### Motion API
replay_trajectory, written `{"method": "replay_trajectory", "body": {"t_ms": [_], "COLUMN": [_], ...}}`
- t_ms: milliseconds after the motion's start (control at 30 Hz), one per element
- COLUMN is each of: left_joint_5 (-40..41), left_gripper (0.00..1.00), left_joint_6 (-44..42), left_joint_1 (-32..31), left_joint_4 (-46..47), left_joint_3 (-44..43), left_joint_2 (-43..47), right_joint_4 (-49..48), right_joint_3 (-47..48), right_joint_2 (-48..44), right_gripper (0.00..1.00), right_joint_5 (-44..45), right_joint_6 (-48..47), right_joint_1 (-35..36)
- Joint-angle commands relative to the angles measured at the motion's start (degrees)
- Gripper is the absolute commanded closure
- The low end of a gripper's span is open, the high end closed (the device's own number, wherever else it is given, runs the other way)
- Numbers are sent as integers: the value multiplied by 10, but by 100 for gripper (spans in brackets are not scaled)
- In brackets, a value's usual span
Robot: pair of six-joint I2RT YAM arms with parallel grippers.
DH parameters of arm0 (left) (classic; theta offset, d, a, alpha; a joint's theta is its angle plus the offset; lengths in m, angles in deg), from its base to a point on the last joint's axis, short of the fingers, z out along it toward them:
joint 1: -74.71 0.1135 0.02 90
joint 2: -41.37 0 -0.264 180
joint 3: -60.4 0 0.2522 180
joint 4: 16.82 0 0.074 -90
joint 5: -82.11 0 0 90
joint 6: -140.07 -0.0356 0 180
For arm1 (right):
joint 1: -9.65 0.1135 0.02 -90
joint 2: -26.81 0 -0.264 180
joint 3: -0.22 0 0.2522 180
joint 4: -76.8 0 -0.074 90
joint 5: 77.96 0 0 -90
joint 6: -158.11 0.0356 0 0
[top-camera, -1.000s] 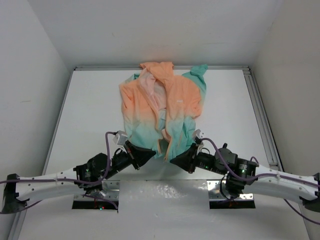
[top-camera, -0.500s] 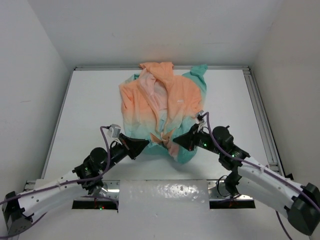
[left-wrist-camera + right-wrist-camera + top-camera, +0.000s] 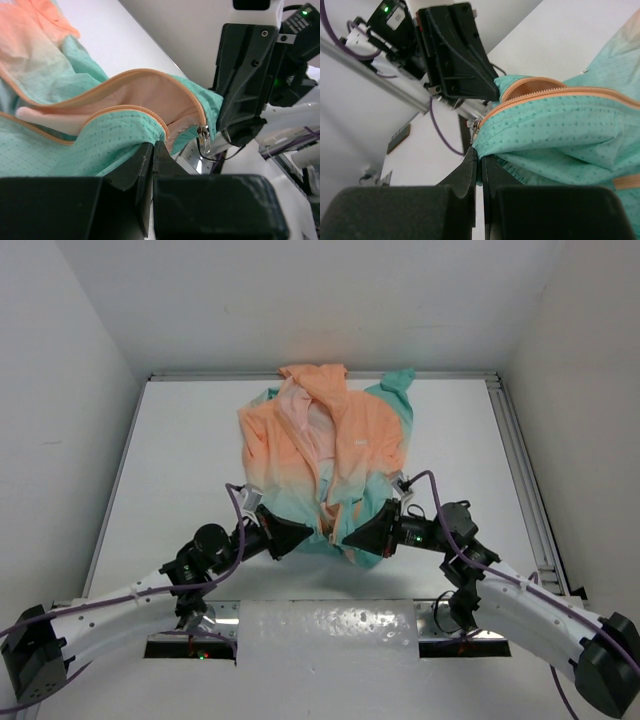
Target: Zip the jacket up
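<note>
The jacket (image 3: 330,440) lies on the white table (image 3: 180,460), peach-orange at the far end, mint-teal near me, front open with pink lining showing. My left gripper (image 3: 303,534) is shut on the teal bottom hem left of the orange zipper (image 3: 330,510). In the left wrist view its fingers (image 3: 145,160) pinch the teal fabric (image 3: 75,150), with the metal zipper slider (image 3: 204,136) hanging on the other side. My right gripper (image 3: 352,540) is shut on the hem beside that slider (image 3: 476,126); its fingers (image 3: 470,165) clamp the teal edge (image 3: 560,135).
White walls enclose the table on three sides. A metal rail (image 3: 520,470) runs along the right edge. A shiny plate (image 3: 330,625) lies between the arm bases at the near edge. Each wrist view shows the other gripper close by, the right gripper (image 3: 245,85) and the left gripper (image 3: 455,50).
Both grippers first pushed the held hem away from me, bunching the teal bottom, and have now drawn back a little toward the near edge, their tips closer together.
</note>
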Motion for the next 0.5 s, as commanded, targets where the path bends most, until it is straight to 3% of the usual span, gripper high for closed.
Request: {"method": "replay_trajectory", "body": {"t_ms": [0, 467], "left_joint_5": [-56, -87], "left_gripper": [100, 100], "left_joint_6": [16, 45], "left_joint_1": [11, 15], "left_joint_4": [83, 111], "left_joint_3": [-7, -3], "left_joint_2": [-5, -32], "right_joint_4": [-43, -11], "right_joint_3": [4, 6], "right_joint_2": [6, 4], "right_gripper": [100, 100], "right_joint_5": [-59, -63], "right_joint_6": [8, -16], "right_joint_1": [-1, -1]}}
